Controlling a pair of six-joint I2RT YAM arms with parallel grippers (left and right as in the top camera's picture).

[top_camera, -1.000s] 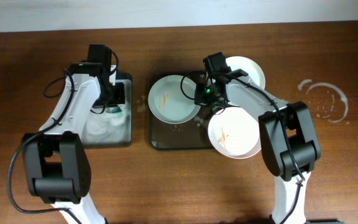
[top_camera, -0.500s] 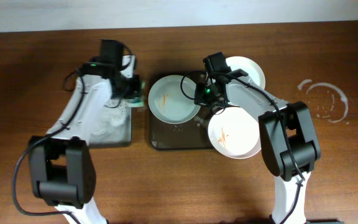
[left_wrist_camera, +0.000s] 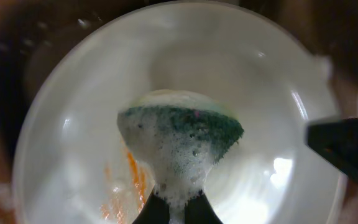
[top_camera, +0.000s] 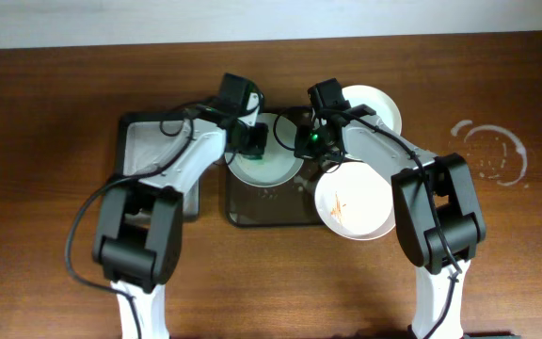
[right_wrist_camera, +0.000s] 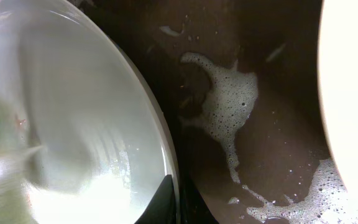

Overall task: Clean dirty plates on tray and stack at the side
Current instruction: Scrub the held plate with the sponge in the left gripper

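Three white plates show in the overhead view. One plate (top_camera: 273, 170) lies on the left part of the dark tray (top_camera: 271, 209); a second (top_camera: 376, 105) lies at the back right; a third (top_camera: 354, 202) with orange smears rests on the tray's right rim. My left gripper (top_camera: 252, 143) is shut on a foamy green sponge (left_wrist_camera: 179, 134) pressed on the left plate (left_wrist_camera: 266, 87), beside orange smears (left_wrist_camera: 129, 180). My right gripper (top_camera: 302, 141) is shut on that plate's right rim (right_wrist_camera: 169, 199); the plate (right_wrist_camera: 73, 112) fills the left of the right wrist view.
A narrower dark tub (top_camera: 158, 174) with foam stands left of the tray. The wet tray floor (right_wrist_camera: 278, 143) carries white foam. A white ring stain (top_camera: 492, 151) marks the wooden table at the far right.
My left arm has swung right from the tub with the sponge and now holds it on the left plate. The right arm and plates have not moved.
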